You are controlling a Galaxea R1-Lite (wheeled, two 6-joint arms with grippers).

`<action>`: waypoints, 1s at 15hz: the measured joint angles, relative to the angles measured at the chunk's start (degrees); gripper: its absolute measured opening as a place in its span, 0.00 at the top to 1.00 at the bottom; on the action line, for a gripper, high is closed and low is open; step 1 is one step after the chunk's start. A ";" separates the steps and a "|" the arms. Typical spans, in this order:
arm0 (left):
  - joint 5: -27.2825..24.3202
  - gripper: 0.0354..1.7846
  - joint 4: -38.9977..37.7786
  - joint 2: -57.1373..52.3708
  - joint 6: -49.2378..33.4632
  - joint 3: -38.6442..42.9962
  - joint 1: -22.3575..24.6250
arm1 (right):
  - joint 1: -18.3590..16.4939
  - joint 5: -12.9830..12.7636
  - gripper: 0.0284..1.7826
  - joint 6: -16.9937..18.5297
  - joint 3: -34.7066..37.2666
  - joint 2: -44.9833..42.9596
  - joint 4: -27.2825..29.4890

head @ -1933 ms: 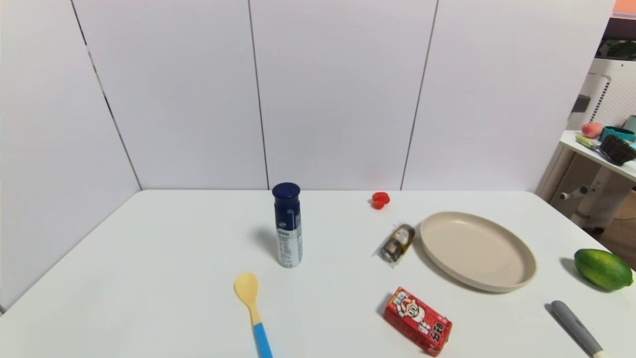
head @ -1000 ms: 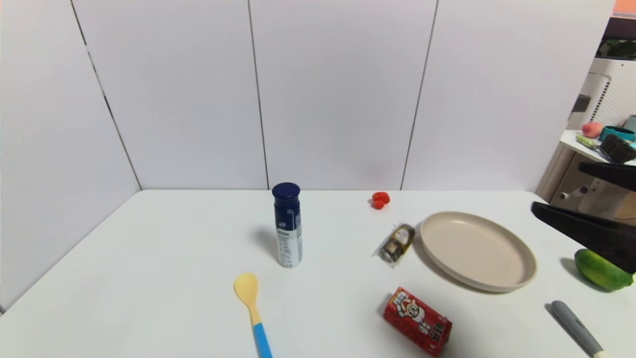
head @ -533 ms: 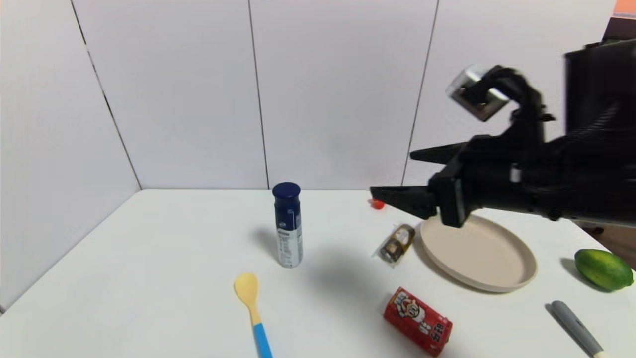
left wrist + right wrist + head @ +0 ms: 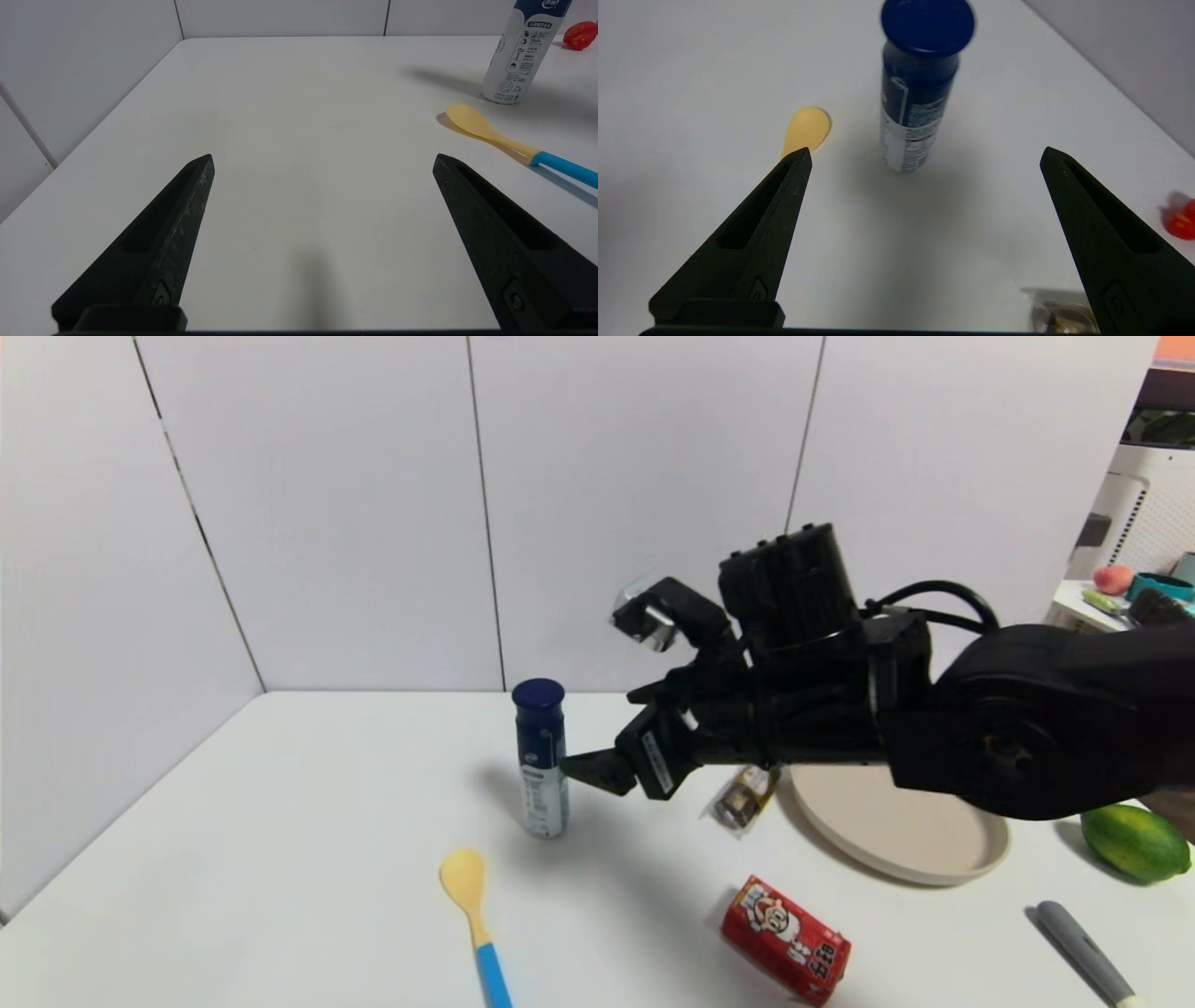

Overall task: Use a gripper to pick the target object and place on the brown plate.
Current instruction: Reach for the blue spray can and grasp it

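Observation:
The target bottle (image 4: 541,761), with its navy cap and white-grey lower part, stands upright left of the table's middle. My right gripper (image 4: 607,737) is open and empty just to its right, at mid-height. In the right wrist view the bottle (image 4: 920,93) stands ahead of and between the spread fingertips of the right gripper (image 4: 924,156), untouched. The brown plate (image 4: 943,849) lies to the right, partly hidden behind my right arm. My left gripper (image 4: 322,158) is open and empty over the bare near-left table and is out of the head view.
A small brown-gold packet (image 4: 742,798) lies by the plate's left rim. A red carton (image 4: 784,938) and a yellow spoon with a blue handle (image 4: 471,905) lie nearer. A green fruit (image 4: 1134,840) and a grey pen (image 4: 1083,952) are at the right. A red tomato (image 4: 1181,224) is at the back.
My right arm has swung in from the right edge, crossed over the plate and reached the bottle's right side with its fingers open. The bottle and other objects have not moved.

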 joint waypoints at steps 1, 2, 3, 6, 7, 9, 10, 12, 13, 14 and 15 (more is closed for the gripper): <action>0.00 0.06 0.00 0.00 0.00 0.00 0.00 | 0.76 -0.02 0.05 0.05 -0.83 1.49 0.05; 0.00 0.06 0.00 -0.02 0.00 0.00 0.00 | 1.30 0.02 0.05 0.09 -1.71 2.97 0.02; 0.00 0.06 0.00 0.00 0.00 0.00 0.02 | 1.83 0.04 0.05 0.11 -2.46 4.28 -0.27; 0.00 0.06 0.00 0.00 -0.02 0.00 0.02 | 2.60 -0.46 0.05 0.20 -5.74 8.57 -1.38; 0.00 0.06 0.00 0.00 0.00 0.00 0.02 | 2.60 -0.88 0.05 0.27 -7.06 9.96 -1.49; 0.00 0.06 0.02 0.00 0.00 0.00 0.02 | 2.51 -2.39 0.05 0.30 -9.84 12.68 -1.96; 0.00 0.06 0.02 0.00 0.00 0.00 0.02 | 2.49 -3.15 0.05 0.63 -11.06 13.95 -1.96; 0.00 0.06 0.00 0.00 0.02 0.00 0.02 | 2.45 -4.29 0.05 2.40 -13.12 16.08 -1.96; 0.00 0.06 0.02 0.00 0.00 0.00 0.02 | 2.51 -4.79 0.05 3.22 -14.23 17.07 -1.99; 0.00 0.06 0.00 0.00 0.00 0.00 0.02 | 2.56 -5.07 0.05 3.67 -15.21 18.09 -2.04; -0.02 0.06 0.00 0.00 0.02 0.00 0.00 | 2.56 -5.16 0.05 3.99 -16.04 19.03 -1.99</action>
